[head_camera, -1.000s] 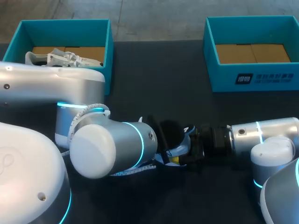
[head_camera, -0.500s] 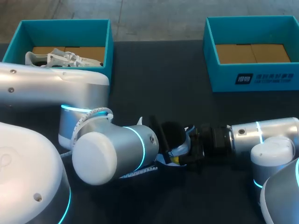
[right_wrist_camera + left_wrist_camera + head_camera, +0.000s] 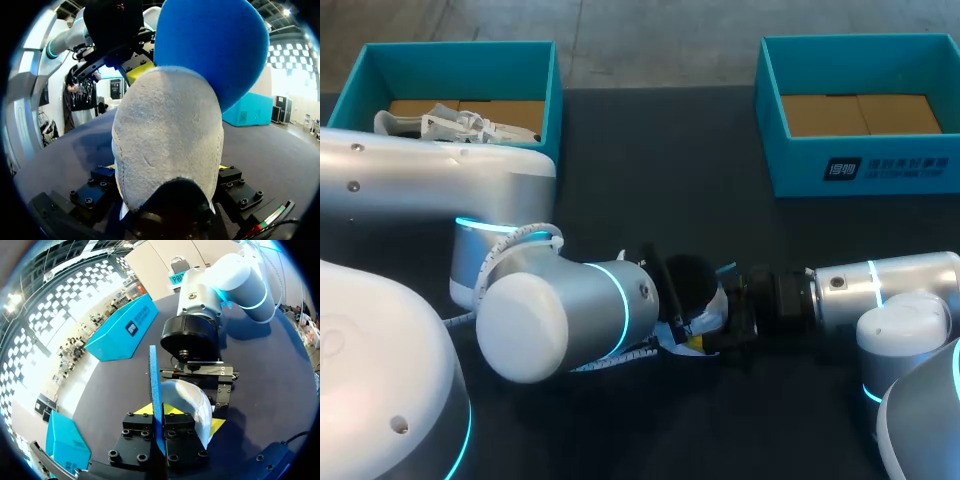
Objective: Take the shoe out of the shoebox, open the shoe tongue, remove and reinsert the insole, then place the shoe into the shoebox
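**Item: shoe and insole, mid-surface, near edge**

- Shoe point(image 3: 167, 125): pale, held off the dark surface point(image 3: 650, 180) by the right hand point(image 3: 167, 167), whose fingers are closed against its two sides.
- Insole point(image 3: 155, 385): blue foam, standing on edge and pinched flat in the closed left hand point(image 3: 157, 412), with its free end beside the shoe.
- Shoeboxes: the far-right shoebox point(image 3: 860, 170) holds no shoe; the far-left shoebox point(image 3: 455, 55) holds another shoe.
- Hazards: the insole is soft and gripped at one end only, so it may buckle or catch on the collar if pushed in off-line. The shoe may twist in its grip under that push. The two hands are nearly touching, so a small misjudgement could make them collide.
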### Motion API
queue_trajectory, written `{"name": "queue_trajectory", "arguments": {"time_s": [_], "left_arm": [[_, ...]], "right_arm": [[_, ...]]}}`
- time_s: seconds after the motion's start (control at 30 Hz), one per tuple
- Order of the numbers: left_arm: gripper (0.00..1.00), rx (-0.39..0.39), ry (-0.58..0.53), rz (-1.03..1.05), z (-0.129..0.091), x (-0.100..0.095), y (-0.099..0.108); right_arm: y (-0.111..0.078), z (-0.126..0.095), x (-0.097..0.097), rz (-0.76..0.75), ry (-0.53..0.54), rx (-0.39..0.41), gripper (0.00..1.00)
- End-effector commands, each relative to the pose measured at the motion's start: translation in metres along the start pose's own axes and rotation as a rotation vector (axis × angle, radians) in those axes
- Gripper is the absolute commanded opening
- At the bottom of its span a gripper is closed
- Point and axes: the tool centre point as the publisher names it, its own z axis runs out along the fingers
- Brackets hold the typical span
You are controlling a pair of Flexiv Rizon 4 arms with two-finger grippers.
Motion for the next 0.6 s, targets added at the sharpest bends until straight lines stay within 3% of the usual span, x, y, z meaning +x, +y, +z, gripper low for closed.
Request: {"name": "queue_trajectory", "arguments": {"time_s": [0.03, 0.6], "left_arm": [[0.00, 0.008, 0.007, 0.000, -0.002, -0.002, 0.004], [0.00, 0.055, 0.119, -0.050, -0.026, -0.008, -0.022]], "right_arm": [[0.001, 0.000, 0.001, 0.000, -0.001, 0.003, 0.00], [0.001, 0.000, 0.001, 0.000, -0.001, 0.003, 0.00]]}}
